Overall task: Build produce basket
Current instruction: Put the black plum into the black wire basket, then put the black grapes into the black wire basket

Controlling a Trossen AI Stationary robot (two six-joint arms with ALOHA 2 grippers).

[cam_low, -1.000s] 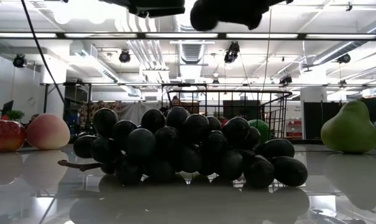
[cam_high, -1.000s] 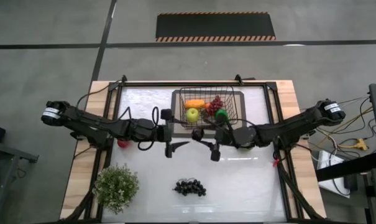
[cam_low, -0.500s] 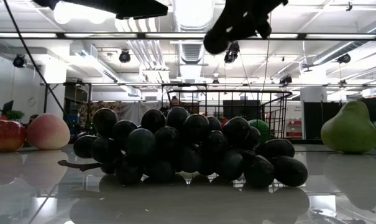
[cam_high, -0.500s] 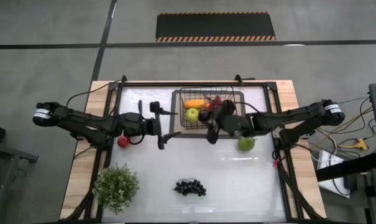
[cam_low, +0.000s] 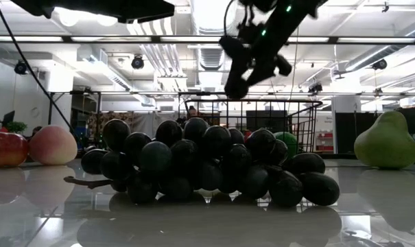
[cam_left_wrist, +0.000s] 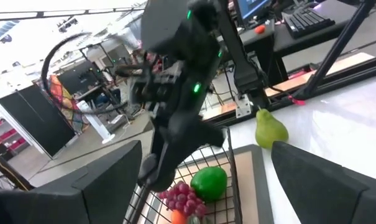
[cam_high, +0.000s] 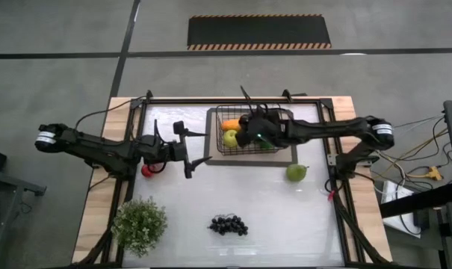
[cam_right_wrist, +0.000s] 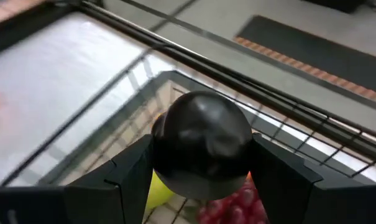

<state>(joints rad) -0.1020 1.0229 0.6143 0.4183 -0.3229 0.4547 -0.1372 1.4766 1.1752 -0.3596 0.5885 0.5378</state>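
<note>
Plum point(cam_right_wrist: 201, 144) (one) gripped by right end effector point(cam_high: 246, 134); left end effector point(cam_high: 188, 146) spread, empty.

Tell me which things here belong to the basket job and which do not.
Job: basket; dark plum in right end effector; dark grapes; pear; red apple; peach.
Not job: potted plant; floor mat.

Overhead looks straight down, low camera level across the table; both share the basket point(cam_high: 248, 131).
</note>
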